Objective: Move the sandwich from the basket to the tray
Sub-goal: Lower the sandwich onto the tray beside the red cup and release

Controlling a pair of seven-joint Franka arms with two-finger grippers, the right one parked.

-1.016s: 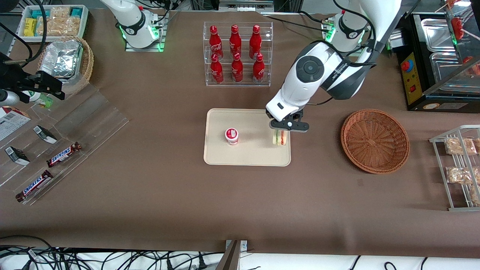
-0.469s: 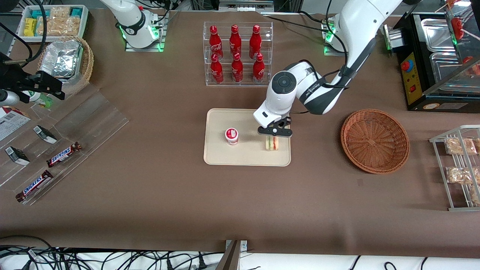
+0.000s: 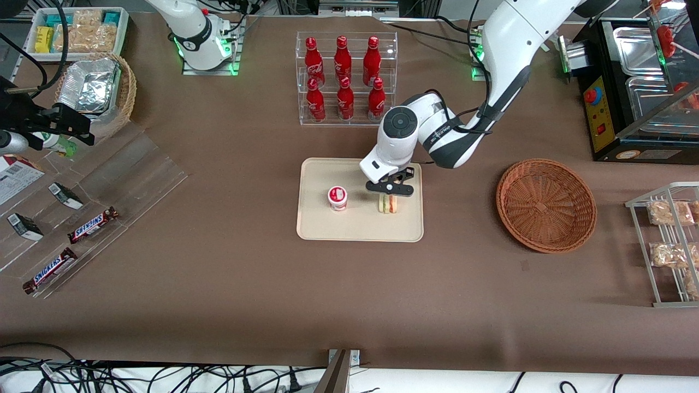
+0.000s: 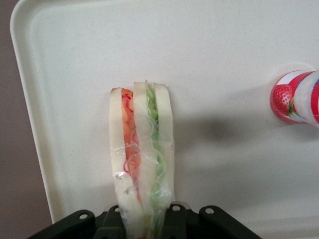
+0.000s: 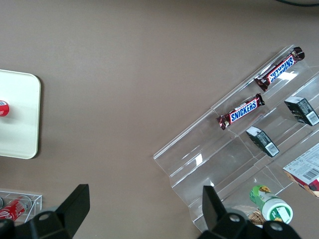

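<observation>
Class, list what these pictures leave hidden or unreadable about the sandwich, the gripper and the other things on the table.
- Sandwich: in the wrist view its gripped end runs under the gripper and off the edge.
- Front view: the gripper covers the sandwich's top, and whether it touches the tray cannot be told.
- Cup: cut by the wrist view's edge; label unreadable in the front view.
- Basket: shows nothing inside.

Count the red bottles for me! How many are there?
6, all in the clear rack farther from the camera than the tray: three higher, three lower. The gripper holds the sandwich over the tray.
</observation>
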